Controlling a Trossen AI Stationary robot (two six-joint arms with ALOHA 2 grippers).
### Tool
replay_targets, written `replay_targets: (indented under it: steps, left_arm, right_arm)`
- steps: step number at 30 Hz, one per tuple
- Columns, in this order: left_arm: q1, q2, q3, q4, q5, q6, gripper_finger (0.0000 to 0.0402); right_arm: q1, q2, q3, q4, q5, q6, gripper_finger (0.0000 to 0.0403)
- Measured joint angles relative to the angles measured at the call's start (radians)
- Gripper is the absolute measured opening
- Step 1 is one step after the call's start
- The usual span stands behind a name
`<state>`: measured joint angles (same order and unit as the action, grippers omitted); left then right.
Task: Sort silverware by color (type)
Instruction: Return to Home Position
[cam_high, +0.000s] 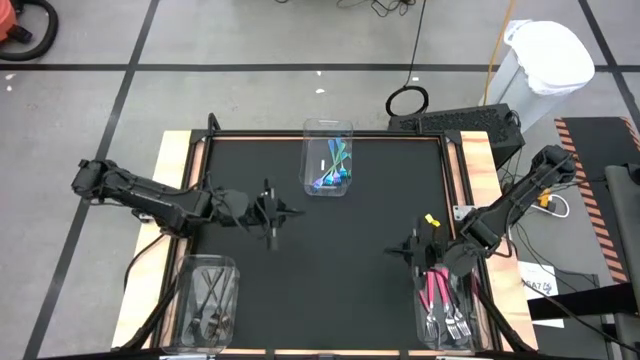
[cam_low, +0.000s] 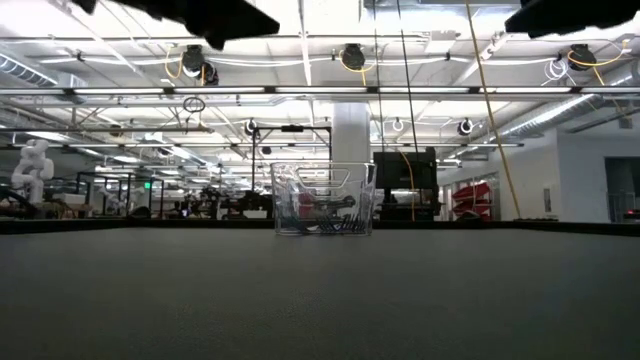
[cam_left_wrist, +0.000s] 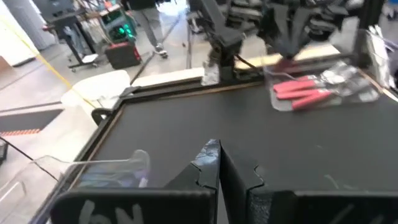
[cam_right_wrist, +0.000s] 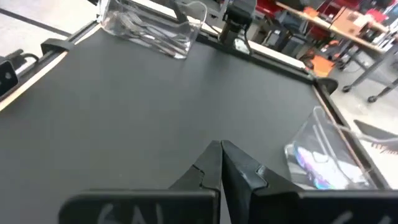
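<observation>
Everything sits on the black mat (cam_high: 330, 270), and nothing loose lies on its open middle. At the centre of the mat's far edge stands a clear bin (cam_high: 327, 124) with the teal-handled pieces (cam_high: 335, 172) heaped inside. On the mat's near-left corner a second bin (cam_high: 205, 260) holds the dark forks (cam_high: 212, 300). On its near-right corner a third bin (cam_high: 418, 310) holds the pink-handled pieces (cam_high: 436, 290), with their silver heads towards the mat's near edge.

The left gripper (cam_high: 290, 210) hangs over the mat's left half, a little in from its left edge and roughly midway between the far and near edges. It points across towards the right side. Seen from its wrist, the two fingers (cam_left_wrist: 208, 165) are pressed tip to tip with nothing between them, and it is raised off the mat.

The right gripper (cam_high: 398, 249) hangs over the mat's right half, closer to the near-right corner, just inward of the pink bin, and points back towards the left. Its fingers (cam_right_wrist: 211, 165) are likewise drawn together and carry nothing.

From table height, only the far-edge bin shows on the mat. The arms are just dark shapes at the very top, well clear of the surface.
</observation>
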<state>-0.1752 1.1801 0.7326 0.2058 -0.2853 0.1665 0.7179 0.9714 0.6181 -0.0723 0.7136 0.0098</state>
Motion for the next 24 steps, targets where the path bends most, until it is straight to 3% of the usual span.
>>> replay_targets:
  steps: [7,11,17,24]
  left_arm:
    - [0.136,-0.002,-0.101,0.137,0.126,0.004,0.0012]
    - [0.192,-0.002,-0.131,0.14,0.134,-0.021,0.0012]
    - [0.244,-0.002,-0.202,0.238,0.216,-0.027,0.0012]
    - [0.293,-0.002,-0.301,0.362,0.327,0.0,0.0012]
  right_arm:
    - [-0.018,-0.032,-0.079,0.054,-0.013,-0.017,0.0]
    - [-0.02,-0.031,-0.123,0.081,-0.016,-0.023,0.0]
    - [-0.045,-0.031,-0.174,0.133,-0.119,-0.033,0.0]
    - [-0.111,-0.031,-0.247,0.251,-0.143,-0.076,0.0]
